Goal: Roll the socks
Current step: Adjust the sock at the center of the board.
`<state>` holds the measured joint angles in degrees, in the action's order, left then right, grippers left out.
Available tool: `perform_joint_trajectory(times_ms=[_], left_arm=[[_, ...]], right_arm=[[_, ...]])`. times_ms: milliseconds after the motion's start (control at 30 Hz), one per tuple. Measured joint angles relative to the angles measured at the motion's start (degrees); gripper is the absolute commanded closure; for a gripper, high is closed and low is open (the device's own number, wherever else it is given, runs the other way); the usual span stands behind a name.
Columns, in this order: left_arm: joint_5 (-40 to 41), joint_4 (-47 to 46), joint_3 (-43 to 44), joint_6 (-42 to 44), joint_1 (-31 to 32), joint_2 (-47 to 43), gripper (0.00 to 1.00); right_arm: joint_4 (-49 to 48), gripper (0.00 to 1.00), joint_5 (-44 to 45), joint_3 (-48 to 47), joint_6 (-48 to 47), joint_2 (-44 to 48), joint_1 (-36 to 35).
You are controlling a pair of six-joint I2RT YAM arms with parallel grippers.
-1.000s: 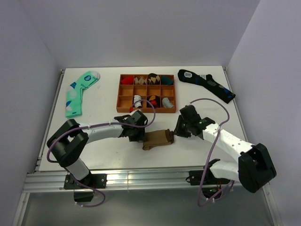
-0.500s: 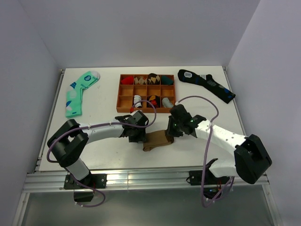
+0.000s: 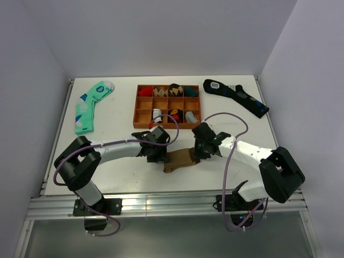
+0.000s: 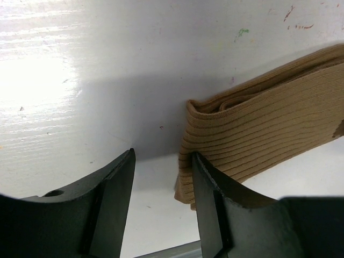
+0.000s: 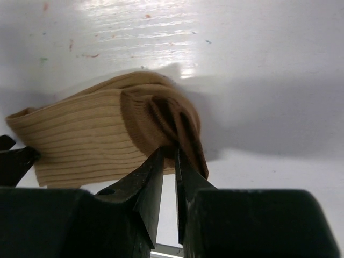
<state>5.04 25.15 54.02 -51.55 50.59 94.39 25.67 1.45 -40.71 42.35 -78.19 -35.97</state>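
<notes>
The tan-brown socks lie folded flat on the white table, in front of the wooden tray. In the right wrist view the socks show a darker, bunched cuff end, and my right gripper is shut on a fold of that cuff. From above, the right gripper is at the socks' right end. My left gripper is at their left end. There the left gripper stands open, one finger against the edge of the ribbed socks, with that edge between the jaws.
A wooden tray with compartments holding rolled socks stands behind the work area. A mint-green dotted sock lies at the back left and a dark navy sock at the back right. Both arms' cables loop above the table.
My right gripper has swung left onto the socks' right end and closed on the cuff. The left arm has stayed in place at the left end.
</notes>
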Motion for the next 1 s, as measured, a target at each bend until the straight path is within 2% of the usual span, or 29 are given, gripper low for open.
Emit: perform_joint_trajectory(times_ms=[167,200,400,733,1000], left_arm=[[-0.02,0.0,0.02,0.0,0.13,-0.02,0.4],[-0.02,0.0,0.0,0.0,0.13,-0.04,0.36],[0.07,-0.04,0.02,0.61,0.13,-1.49,0.26],[1.4,-0.85,1.95,1.44,-0.22,-3.04,0.25],[1.38,-2.03,2.49,2.84,-4.55,-0.74,0.25]], right_arm=[[0.55,0.79,2.47,0.02,0.48,-1.07,0.0],[0.52,0.8,2.75,0.02,0.61,-1.36,0.0],[-0.17,0.82,3.52,-0.07,0.61,-3.3,0.0],[-0.92,0.82,3.45,-2.99,-2.56,-6.93,0.0],[-4.07,0.83,2.51,-7.13,-6.71,-11.58,-0.09]])
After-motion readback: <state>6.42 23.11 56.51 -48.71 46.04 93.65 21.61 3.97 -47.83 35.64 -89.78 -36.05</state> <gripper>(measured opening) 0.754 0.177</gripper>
